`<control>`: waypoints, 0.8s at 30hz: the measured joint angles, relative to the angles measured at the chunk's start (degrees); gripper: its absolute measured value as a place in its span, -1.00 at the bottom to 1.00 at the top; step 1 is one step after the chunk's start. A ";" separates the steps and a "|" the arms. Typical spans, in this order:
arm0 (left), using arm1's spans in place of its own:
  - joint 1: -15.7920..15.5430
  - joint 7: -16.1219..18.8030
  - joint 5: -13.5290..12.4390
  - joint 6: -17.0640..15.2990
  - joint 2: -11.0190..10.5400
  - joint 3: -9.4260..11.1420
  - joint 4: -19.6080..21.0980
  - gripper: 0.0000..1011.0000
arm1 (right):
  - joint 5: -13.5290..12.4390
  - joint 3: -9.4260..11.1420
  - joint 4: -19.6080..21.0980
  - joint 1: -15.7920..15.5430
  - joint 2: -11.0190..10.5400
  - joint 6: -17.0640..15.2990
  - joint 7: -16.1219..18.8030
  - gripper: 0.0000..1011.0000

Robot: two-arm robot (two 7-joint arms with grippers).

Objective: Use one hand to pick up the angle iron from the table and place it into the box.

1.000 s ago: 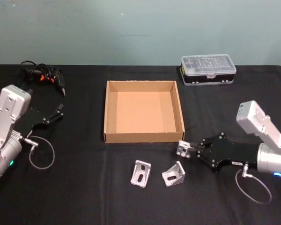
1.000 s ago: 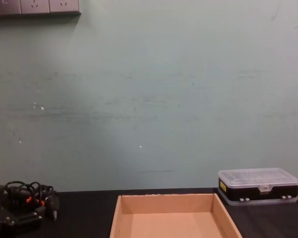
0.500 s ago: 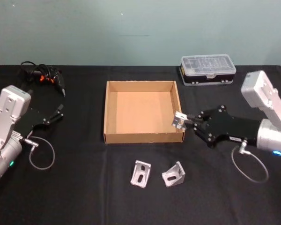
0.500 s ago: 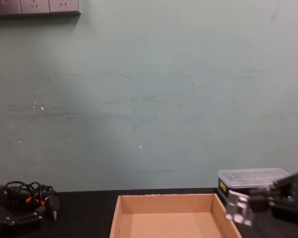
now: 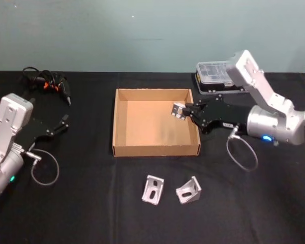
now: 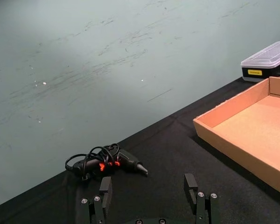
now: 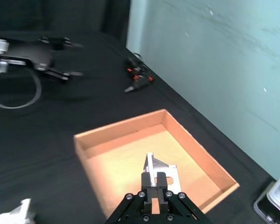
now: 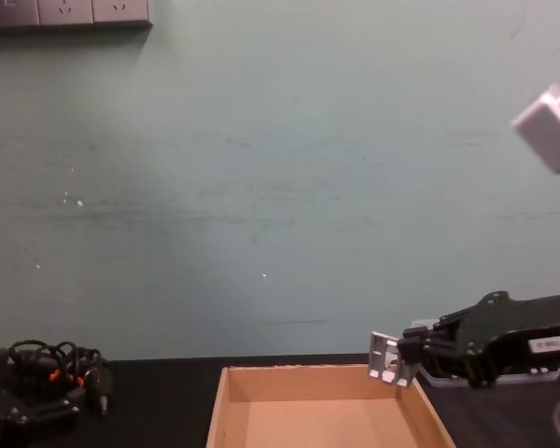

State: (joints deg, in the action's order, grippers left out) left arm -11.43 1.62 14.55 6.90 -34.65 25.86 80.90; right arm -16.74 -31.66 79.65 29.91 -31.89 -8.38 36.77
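From above, the right gripper [image 5: 186,111] reaches in over the right wall of the box [image 5: 155,150], jaws closed tight on one angle iron [image 5: 179,111] that hangs above the box floor near that wall. I'd say it is carried high to clear the rim before being lowered. Two spare brackets [image 5: 152,189] lie on the table [image 5: 91,213] in front of the box, waiting. The left gripper [image 5: 64,123] sits parked well off to the left, out of the way.

From the left wrist, the left gripper [image 6: 148,186] has its jaws spread wide with nothing between them — idle, since one hand does this job. A cable tangle [image 6: 105,161] lies beyond it.

From the right wrist, the right gripper [image 7: 156,181] pinches the angle iron [image 7: 159,169] by one flange, the other pointing away, with the box [image 7: 130,128] directly beneath.

From the chest, the angle iron [image 8: 385,357] hangs just above the box's rim [image 8: 308,373] — not yet let go.
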 joint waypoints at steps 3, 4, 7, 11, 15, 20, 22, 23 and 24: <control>0.00 0.00 0.00 0.00 0.00 0.00 0.00 1.00 | 0.92 -0.61 -3.03 2.01 2.03 -1.37 -1.10 -0.84; 0.00 0.00 0.00 0.00 0.00 0.00 0.00 1.00 | 1.23 -0.89 -4.48 2.84 2.94 -1.81 -1.40 -0.84; 0.00 0.00 0.00 0.00 0.00 0.00 0.00 1.00 | 1.69 -1.29 -6.88 4.18 4.43 -2.18 -1.61 -0.84; 0.00 0.00 0.00 0.00 0.00 0.00 0.00 1.00 | 2.33 -1.97 -11.18 6.30 7.01 -2.13 -1.56 -0.84; 0.00 0.00 0.00 0.00 0.00 0.00 0.00 1.00 | 2.90 -2.56 -14.10 7.66 8.75 -2.00 -1.49 -0.84; 0.00 0.00 0.00 0.00 0.00 0.00 0.00 1.00 | 4.05 -3.38 -16.93 8.87 10.56 -1.87 -1.50 -0.84; 0.00 0.00 0.00 0.00 0.00 0.00 0.00 1.00 | 4.56 -3.63 -17.76 9.28 11.23 -1.91 -1.60 -0.84; 0.00 0.00 0.00 0.00 0.00 0.00 0.00 1.00 | 4.69 -3.68 -18.02 9.38 11.44 -1.93 -1.65 -0.84; 0.00 0.00 0.00 0.00 0.00 0.00 0.00 1.00 | 5.01 -3.76 -18.63 9.60 11.87 -2.02 -1.79 -0.84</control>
State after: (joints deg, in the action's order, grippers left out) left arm -11.43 1.62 14.55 6.90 -34.65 25.86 80.90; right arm -11.74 -35.42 61.03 39.52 -20.01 -10.40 34.98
